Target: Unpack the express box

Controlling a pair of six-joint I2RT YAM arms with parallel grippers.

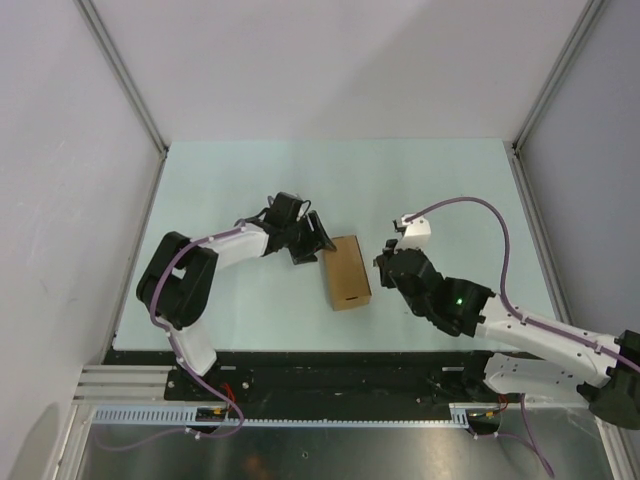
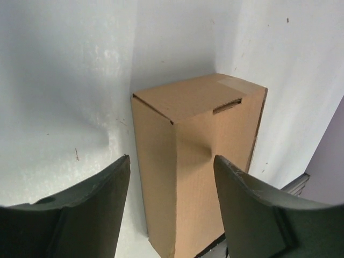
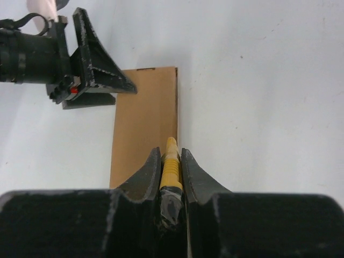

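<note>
The express box (image 1: 346, 272), plain brown cardboard with its flaps closed, lies flat mid-table. My left gripper (image 1: 312, 243) is at its far left corner, open. In the left wrist view the box (image 2: 199, 123) fills the space just ahead of the spread fingers (image 2: 97, 204), and I see no contact. My right gripper (image 1: 385, 262) is beside the box's right edge, shut on a slim yellow-and-black utility knife (image 3: 171, 161). The knife's yellow tip points along the box's (image 3: 145, 123) right edge. The left gripper (image 3: 97, 75) shows at the box's far end in the right wrist view.
The pale table surface (image 1: 240, 180) is enclosed by white walls with metal posts (image 1: 125, 75). A purple cable (image 1: 470, 205) arcs over the right arm. A black rail (image 1: 330, 375) runs along the near edge.
</note>
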